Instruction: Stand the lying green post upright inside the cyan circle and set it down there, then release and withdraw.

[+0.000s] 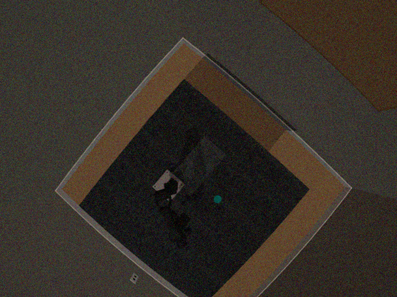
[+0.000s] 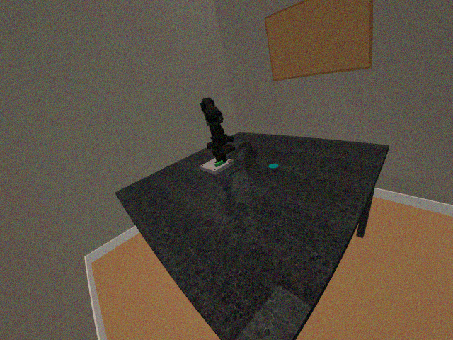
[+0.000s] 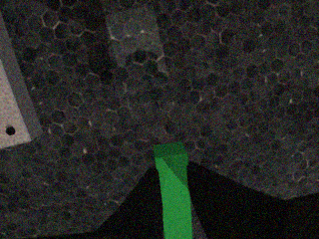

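The green post (image 2: 219,163) (image 3: 175,204) is held roughly level above the dark table, its near side overlapping the white base plate in the exterior view. My gripper (image 2: 220,161) (image 3: 170,171) is shut on it, with a black finger on each side in the wrist view. The far end of the post sticks out just past the fingertips; its other end runs out of the wrist view. In the top view the dark arm hides the post. The cyan circle (image 1: 217,198) (image 2: 273,166) lies flat on the table, off to the right of the gripper, and is outside the wrist view.
The white base plate (image 1: 162,180) (image 2: 208,168) carries the arm; its corner region (image 3: 12,112) shows at the left of the wrist view. The dark table (image 1: 248,225) (image 2: 204,223) has a paler reflected patch near the arm. Its edges lie well beyond the circle.
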Controlling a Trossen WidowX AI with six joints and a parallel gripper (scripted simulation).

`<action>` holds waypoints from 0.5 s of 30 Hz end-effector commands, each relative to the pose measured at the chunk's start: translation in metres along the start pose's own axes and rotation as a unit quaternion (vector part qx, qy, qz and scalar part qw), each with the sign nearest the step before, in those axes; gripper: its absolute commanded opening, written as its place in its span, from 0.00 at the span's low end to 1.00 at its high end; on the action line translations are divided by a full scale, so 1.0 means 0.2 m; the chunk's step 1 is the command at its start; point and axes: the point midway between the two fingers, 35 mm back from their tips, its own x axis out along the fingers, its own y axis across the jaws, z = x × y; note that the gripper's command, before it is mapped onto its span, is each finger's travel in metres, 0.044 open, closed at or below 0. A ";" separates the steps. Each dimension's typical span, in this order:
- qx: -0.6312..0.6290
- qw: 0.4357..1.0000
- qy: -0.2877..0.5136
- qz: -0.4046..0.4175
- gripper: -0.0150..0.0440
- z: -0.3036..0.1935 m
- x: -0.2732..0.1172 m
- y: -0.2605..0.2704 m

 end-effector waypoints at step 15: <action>0.017 1.000 -0.004 -0.009 0.29 0.14 -0.06 -0.16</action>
